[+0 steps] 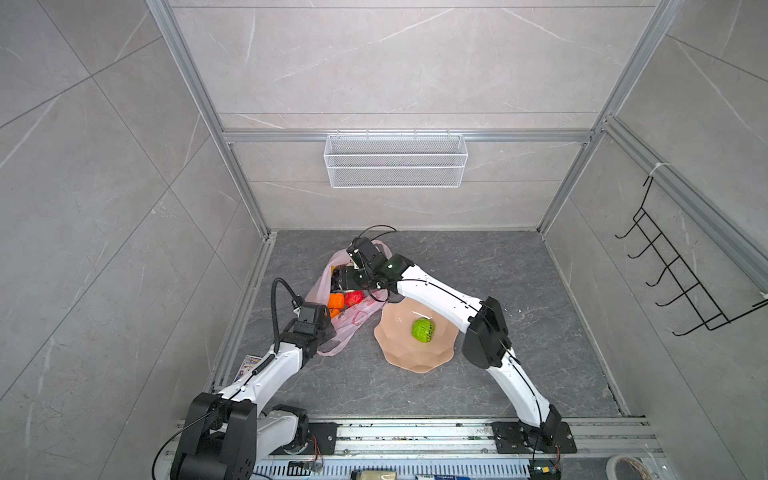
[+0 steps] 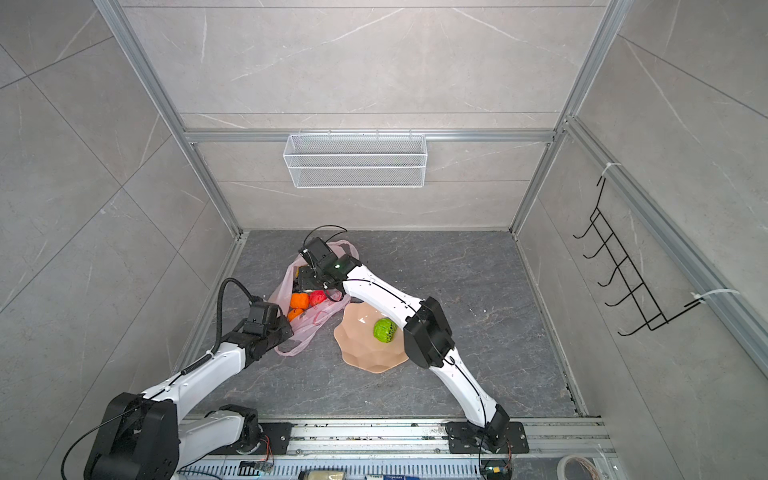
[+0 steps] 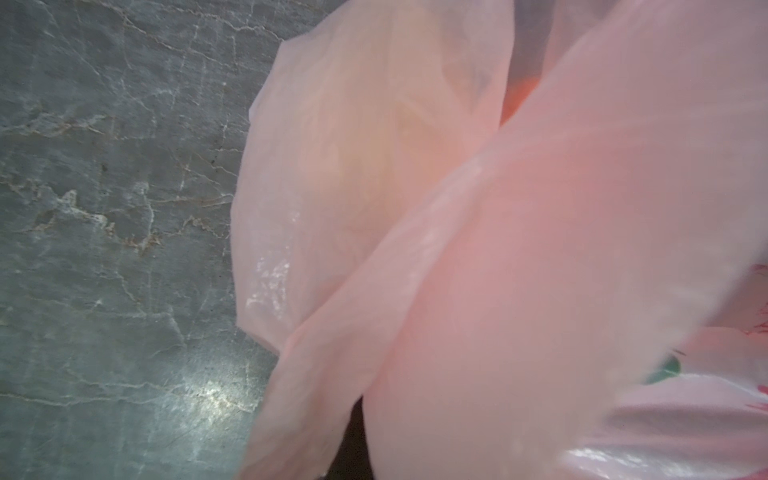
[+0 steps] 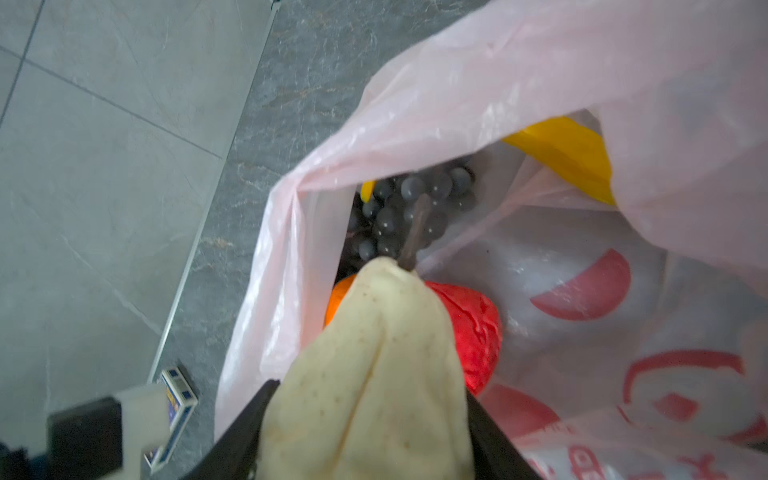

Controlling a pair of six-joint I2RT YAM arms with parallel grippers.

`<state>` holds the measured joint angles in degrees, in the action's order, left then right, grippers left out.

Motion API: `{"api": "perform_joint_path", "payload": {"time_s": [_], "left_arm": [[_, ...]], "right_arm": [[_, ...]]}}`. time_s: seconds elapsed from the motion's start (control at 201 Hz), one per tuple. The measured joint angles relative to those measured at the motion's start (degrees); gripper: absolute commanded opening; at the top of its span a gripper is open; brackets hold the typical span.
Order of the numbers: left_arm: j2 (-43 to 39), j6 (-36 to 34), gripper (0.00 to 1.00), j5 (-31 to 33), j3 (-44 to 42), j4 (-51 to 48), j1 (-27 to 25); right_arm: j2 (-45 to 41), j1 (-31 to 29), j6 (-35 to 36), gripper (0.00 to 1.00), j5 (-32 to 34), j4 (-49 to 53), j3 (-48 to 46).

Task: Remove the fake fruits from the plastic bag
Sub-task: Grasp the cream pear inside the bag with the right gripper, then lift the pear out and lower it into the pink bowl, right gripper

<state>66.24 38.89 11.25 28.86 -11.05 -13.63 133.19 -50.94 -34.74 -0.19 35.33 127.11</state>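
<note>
While the right gripper [image 4: 370,415] is clasping a cream-beige pear [image 4: 374,340] between half-spread fingers at the mouth of the pink plastic bag [image 4: 457,104], grapes [image 4: 407,208], a red apple [image 4: 473,332], an orange [image 4: 338,299] and a banana [image 4: 569,153] are lying deeper inside; the left gripper [image 1: 328,332] is sitting closed at the bag's near end.

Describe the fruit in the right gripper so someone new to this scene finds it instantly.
Find the pink plastic bag lying left of the peach plate in both top views. Over its open mouth, the right gripper clamps a cream fruit. It is pear-shaped, pale and speckled with a brown stem, unlike the red fruit and dark grapes in the bag.
</note>
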Motion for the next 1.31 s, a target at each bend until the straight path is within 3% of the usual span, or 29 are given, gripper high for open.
{"api": "perform_joint_path", "payload": {"time_s": [0.259,0.478,0.677,0.926,1.31], "left_arm": [[4.1,-0.1,0.00,-2.6,0.3,1.0,0.0],[9.6,-0.3,0.00,-4.2,3.9,1.1,-2.6],[12.2,-0.5,0.00,-4.1,6.6,1.7,-7.0],[12.8,-0.5,0.00,-3.2,6.6,1.9,-7.2],[12.7,-0.5,0.00,-1.6,6.2,2.1,-7.2]], "right_arm": [[-20.4,0.0,6.6,0.59,5.7,-14.3,-35.0],[-34.0,-0.1,10.6,0.59,12.5,-22.5,-54.1],[-36.7,-2.3,11.6,0.61,17.8,-27.5,-62.2],[-34.0,-7.2,12.1,0.61,26.1,-33.5,-66.2],[-29.4,-9.0,14.7,0.63,36.5,-43.0,-71.6]]}}
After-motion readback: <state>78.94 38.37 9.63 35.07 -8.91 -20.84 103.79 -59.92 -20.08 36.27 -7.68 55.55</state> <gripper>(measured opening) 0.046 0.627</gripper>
